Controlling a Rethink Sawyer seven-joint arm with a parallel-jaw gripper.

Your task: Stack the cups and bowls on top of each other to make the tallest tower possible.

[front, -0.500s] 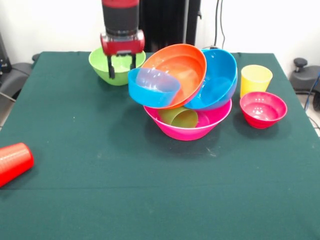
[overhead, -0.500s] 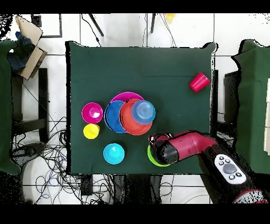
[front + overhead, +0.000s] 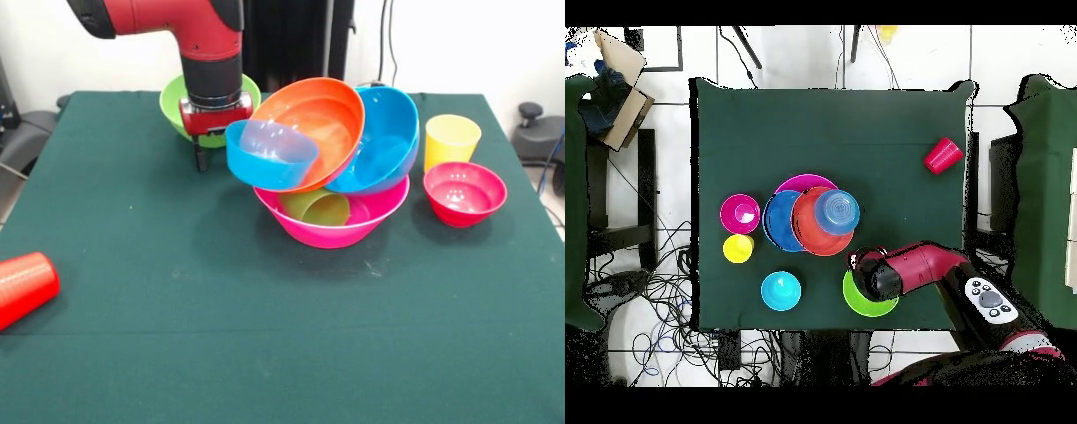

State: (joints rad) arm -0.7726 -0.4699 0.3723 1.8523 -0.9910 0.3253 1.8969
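Note:
The tower stands mid-table: the biggest pink bowl holds a green cup lying inside, with the large blue bowl, the orange bowl and the small translucent blue bowl tilted on top. My gripper hangs low at the near side of the lime green bowl, just left of the tower. It is open and empty, and one finger shows while the other is hidden behind the translucent blue bowl. The yellow cup and the magenta-red bowl stand at the right. The red cup lies on its side at the left edge.
A cyan bowl sits near the robot's side of the table in the overhead view, out of the front view. The green table has chairs at both sides and cables on the floor behind.
My arm has come down, so the gripper now sits lower, at the lime green bowl's near side. The lime green bowl has shifted slightly; the other bowls and cups have not moved.

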